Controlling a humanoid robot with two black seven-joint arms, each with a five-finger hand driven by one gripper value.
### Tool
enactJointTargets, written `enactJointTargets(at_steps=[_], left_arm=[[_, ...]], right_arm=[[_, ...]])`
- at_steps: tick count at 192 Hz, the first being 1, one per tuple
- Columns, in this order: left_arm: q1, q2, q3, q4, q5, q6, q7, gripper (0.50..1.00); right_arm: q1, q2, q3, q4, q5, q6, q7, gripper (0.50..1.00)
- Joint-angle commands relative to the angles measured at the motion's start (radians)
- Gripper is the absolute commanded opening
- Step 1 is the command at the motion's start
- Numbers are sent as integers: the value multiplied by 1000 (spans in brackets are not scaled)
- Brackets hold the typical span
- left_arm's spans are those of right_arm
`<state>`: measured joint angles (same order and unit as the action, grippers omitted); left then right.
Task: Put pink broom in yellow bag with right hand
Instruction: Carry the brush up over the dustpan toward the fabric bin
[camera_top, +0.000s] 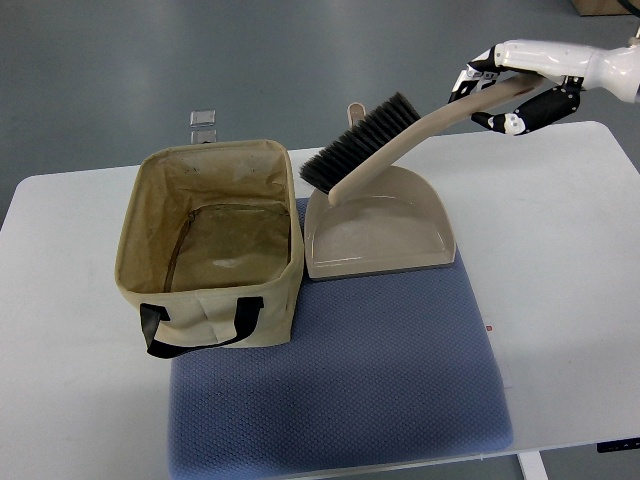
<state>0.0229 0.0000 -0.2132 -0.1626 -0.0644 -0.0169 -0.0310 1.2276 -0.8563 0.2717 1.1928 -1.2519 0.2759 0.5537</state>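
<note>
My right hand (505, 95) comes in from the upper right and is shut on the handle of the pale pink broom (400, 140). The broom is lifted and tilted, with its dark bristles (358, 140) pointing up-left and its head end hanging over the matching dustpan (380, 235). The yellowish fabric bag (210, 245) with black handles stands open on the left part of the blue mat, just left of the dustpan. The bag's inside looks bare. The left hand is not in view.
A blue mat (350, 380) lies on the white table (560, 280) under the bag and dustpan. A small clear object (203, 122) sits beyond the table's far edge. The table's near right corner shows a dark bracket (617, 444).
</note>
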Motion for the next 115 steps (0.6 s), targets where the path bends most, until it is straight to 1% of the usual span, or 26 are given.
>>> enactJointTargets(at_steps=[1, 14, 25, 45, 72, 94, 115], left_arm=[[0, 0, 0, 0, 0, 0, 0, 1000], [0, 0, 0, 0, 0, 0, 0, 1000], [0, 0, -2, 0, 0, 0, -1, 1000], [0, 0, 0, -2, 0, 0, -1, 1000], [0, 0, 0, 1, 0, 0, -1, 1000], [0, 0, 0, -2, 0, 0, -1, 1000], [0, 0, 0, -2, 0, 0, 0, 1000]], right_arm=[[38, 68, -2, -29, -1, 12, -3, 500], [50, 134, -2, -59, -9, 20, -6, 500], [65, 201, -3, -93, -12, 20, -24, 500], [85, 286, -3, -145, -15, 20, -44, 500], [108, 410, -17, -230, -21, 20, -46, 500], [113, 516, -20, -325, -49, 20, -48, 500], [110, 582, -22, -391, -100, 19, -52, 500]])
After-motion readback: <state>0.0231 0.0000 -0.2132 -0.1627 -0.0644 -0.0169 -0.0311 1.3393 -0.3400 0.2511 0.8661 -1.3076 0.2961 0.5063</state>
